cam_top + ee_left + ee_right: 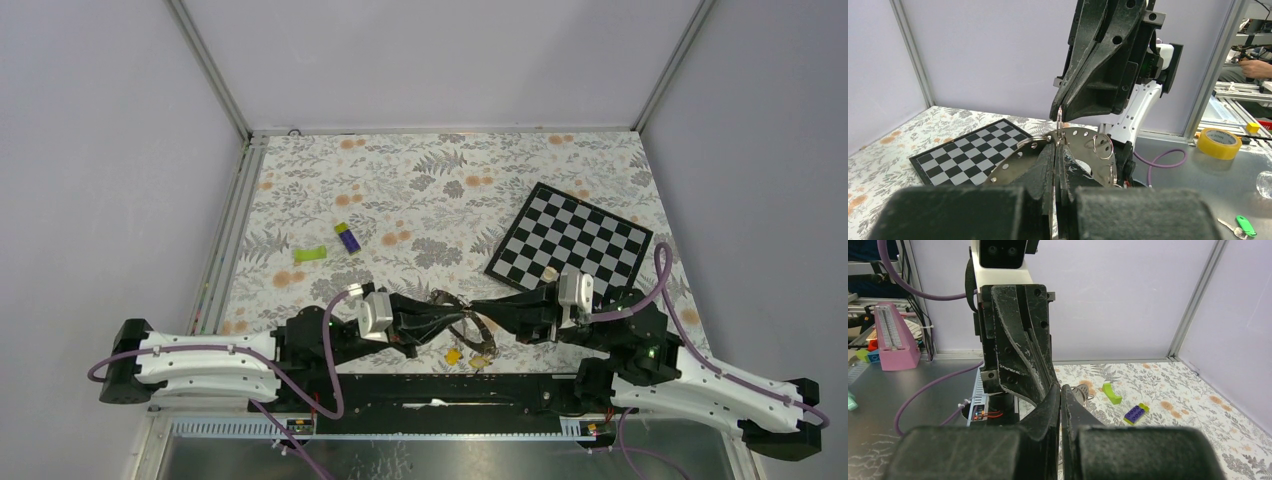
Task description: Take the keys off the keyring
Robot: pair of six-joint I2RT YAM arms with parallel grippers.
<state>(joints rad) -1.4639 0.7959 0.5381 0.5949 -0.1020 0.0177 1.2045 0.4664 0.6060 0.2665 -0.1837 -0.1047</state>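
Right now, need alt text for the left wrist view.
The left gripper is shut on the edge of the flat, perforated grey keyring, while the right gripper, above it, pinches a small wire ring at its rim. Behind, a checkerboard lies on the floral table.

The keyring sits between the two sets of fingertips, which meet tip to tip above the near part of the table. The left gripper is clamped on its rim. The right gripper pinches a small ring just above the left fingers. Keys show just nearer than the fingertips. The checkerboard lies beyond the right fingers. A toy brick and a small bar lie well beyond the left fingers.
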